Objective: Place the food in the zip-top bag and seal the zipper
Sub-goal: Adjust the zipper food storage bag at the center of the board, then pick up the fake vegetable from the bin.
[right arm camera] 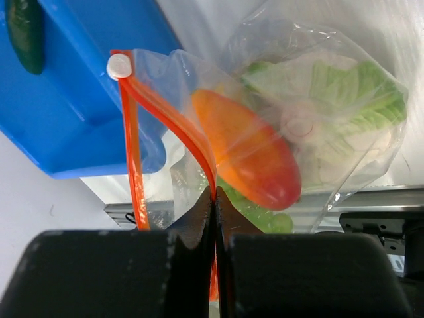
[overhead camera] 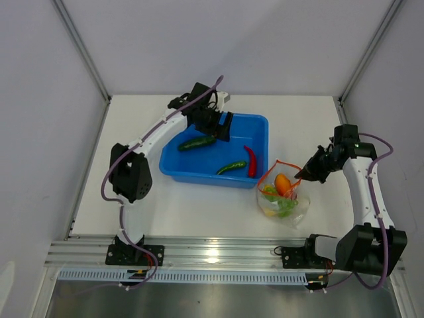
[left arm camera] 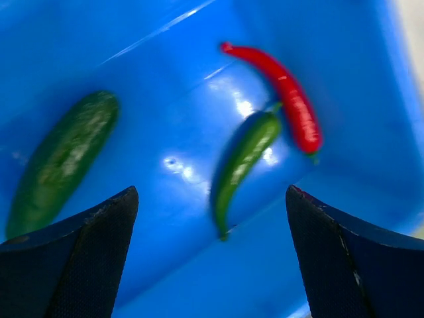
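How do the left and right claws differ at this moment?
The left claw stands wide open and empty; the right claw is shut on the orange-red zipper strip. The left hovers over the blue tub, above a green chili; the right sits at the clear bag. Both are black.

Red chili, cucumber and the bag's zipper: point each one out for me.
red chili [left arm camera: 286, 96], left wrist view, middle of its body.
cucumber [left arm camera: 63, 162], left wrist view, middle of its body.
zipper [right arm camera: 132, 152], right wrist view, straight left run of the strip.
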Controlling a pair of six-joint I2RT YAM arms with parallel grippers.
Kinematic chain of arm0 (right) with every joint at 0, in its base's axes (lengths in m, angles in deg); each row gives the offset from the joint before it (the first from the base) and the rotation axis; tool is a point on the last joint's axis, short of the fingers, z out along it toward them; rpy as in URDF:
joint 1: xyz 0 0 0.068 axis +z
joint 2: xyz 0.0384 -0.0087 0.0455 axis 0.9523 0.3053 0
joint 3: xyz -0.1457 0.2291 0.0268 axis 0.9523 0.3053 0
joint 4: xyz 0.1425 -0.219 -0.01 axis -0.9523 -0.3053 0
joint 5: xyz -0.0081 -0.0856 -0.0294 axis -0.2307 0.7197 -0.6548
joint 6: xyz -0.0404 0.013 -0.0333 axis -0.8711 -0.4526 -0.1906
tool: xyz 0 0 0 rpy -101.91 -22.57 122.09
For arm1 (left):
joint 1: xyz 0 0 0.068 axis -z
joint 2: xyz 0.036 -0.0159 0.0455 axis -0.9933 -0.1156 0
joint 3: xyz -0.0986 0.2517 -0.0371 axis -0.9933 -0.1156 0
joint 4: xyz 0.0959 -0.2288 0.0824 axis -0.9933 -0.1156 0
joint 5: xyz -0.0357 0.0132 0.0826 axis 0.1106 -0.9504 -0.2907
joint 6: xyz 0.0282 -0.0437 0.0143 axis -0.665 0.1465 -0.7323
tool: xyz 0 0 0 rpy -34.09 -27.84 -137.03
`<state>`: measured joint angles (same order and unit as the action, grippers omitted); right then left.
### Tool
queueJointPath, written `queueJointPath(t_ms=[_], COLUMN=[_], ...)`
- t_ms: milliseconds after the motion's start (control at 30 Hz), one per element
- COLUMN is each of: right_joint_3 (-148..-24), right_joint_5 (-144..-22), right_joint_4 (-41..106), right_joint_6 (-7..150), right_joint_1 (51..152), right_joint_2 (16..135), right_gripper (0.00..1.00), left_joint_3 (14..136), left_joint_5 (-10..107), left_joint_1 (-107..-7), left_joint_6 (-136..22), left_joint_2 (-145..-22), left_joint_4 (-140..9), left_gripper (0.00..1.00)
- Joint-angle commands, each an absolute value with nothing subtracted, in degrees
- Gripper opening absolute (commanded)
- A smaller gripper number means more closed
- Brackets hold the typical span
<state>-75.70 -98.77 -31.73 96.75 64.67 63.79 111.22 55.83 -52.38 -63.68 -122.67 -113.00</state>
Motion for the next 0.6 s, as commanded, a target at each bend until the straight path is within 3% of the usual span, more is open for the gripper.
queueJointPath(t_ms=[0, 233, 367, 467, 567], right_joint_3=[-77.6, -81.1, -79.8, -79.8, -79.9], right_joint_5=[-97.9, -98.0, -98.6, -98.2, -97.8], right_joint_4=[-30.7, -29.9, -28.6, -28.1, -28.4], right_joint_6=[96.3, 95.6, 95.8, 95.4, 95.0], right_joint_1=[64.4, 64.5, 64.5, 64.4, 64.4], right_joint_2=[66.3, 72.8, 74.8, 75.6, 75.9], right_gripper=[0.0, 0.0, 0.0, 0.0, 0.0], left_joint_3=[109.9, 112.5, 115.7, 107.5, 107.0], left_joint_5=[60.6, 57.4, 58.4, 60.3, 59.9], left_joint_1=[-54.3, -53.4, -53.2, -51.8, -49.6], left_joint_6=[-70.5, -65.9, -58.6, -54.9, -55.3], left_joint_2=[-123.9, -130.6, -133.9, -131.5, -130.1], left_joint_4=[-111.3, -113.6, -117.9, -111.5, -109.7], left_gripper=[0.92, 0.91, 0.84, 0.84, 0.87])
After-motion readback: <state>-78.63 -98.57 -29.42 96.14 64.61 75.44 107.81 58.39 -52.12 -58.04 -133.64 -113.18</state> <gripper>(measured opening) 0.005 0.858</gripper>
